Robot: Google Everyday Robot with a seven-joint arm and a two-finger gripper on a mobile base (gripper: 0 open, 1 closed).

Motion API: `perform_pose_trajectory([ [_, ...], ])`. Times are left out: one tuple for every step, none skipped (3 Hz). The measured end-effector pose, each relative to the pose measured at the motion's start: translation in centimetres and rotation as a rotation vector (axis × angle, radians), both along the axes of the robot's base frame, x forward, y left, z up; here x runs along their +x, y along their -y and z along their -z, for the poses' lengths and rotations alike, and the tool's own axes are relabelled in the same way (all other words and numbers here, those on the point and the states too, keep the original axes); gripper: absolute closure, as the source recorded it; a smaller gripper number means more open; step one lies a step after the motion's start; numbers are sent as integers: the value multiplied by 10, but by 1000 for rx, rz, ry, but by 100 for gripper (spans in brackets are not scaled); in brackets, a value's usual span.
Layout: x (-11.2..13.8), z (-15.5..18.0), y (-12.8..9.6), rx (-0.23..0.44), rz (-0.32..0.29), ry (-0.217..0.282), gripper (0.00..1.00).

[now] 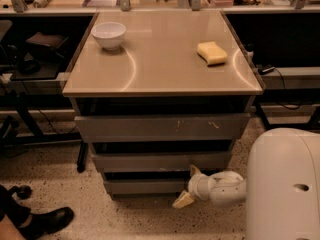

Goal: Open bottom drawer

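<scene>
Bottom drawer (145, 186) sits lowest of three stacked grey fronts, a little below the middle of our view, toward 6 o'clock. Nearest to us, at 4 o'clock, bulks the robot's white body (285, 184), and a black shoe (47, 220) rests on the speckled floor (60, 169) at 8 o'clock. From the body a white arm (220, 186) reaches toward 9 o'clock and ends in the tool (188, 185), right at the bottom drawer's 3 o'clock end. We see the tool spread open: its tan fingers (182, 200) stand apart, one above the drawer front's top edge, the other below its lower edge. We cannot tell whether either touches the metal. Above come the middle drawer (160, 161) and then the widest drawer (160, 128), which bears pale scratches. Farther back lies the tabletop (165, 64), with a white bowl (109, 35) at 11 o'clock and a yellow sponge (212, 52) at 1 o'clock, well apart.
</scene>
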State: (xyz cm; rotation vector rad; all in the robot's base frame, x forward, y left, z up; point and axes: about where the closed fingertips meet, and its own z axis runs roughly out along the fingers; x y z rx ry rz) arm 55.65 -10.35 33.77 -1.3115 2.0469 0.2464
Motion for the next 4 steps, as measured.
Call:
perform_pose_trajectory([
  [-2,17,2,-26,8,-29,0],
  [-2,17,2,-26,8,-29,0],
  [-8,58,-19,-6,-6,-93,0],
  [-11,134,-38,4,-27,-167,0],
])
